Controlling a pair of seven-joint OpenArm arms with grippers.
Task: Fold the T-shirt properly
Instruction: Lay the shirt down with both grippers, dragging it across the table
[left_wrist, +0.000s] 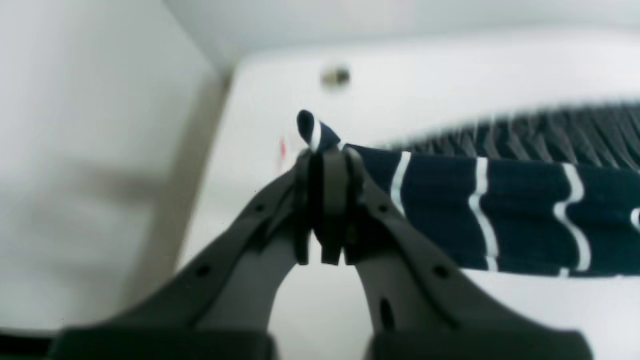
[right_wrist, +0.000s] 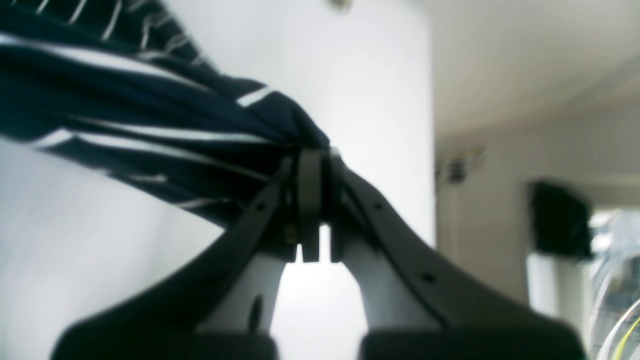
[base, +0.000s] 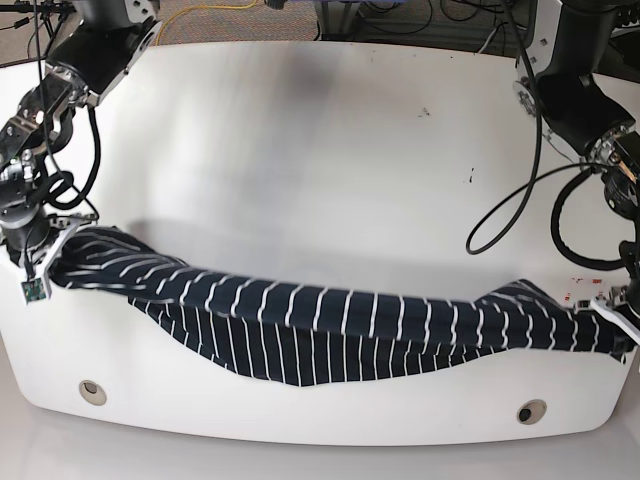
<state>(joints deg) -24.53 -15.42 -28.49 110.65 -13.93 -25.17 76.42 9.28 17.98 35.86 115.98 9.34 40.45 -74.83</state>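
Both grippers pinch shirt ends: T-shirt (base: 320, 325) strung lengthwise between left gripper (base: 612, 312) and right gripper (base: 45, 255), sagging onto table (base: 320, 130) between them, neither arm nearer.

Bare white table (base: 320, 150) open behind, T-shirt (base: 330, 320) stretched across front, blocking passage from edge to edge

we've got the t-shirt (base: 330, 330) stretched out long across the front of the white table, dark navy with thin white stripes. it's bunched into a narrow band, pulled up at both ends, and the middle sags down toward the front edge in a loose, wrinkly flap.
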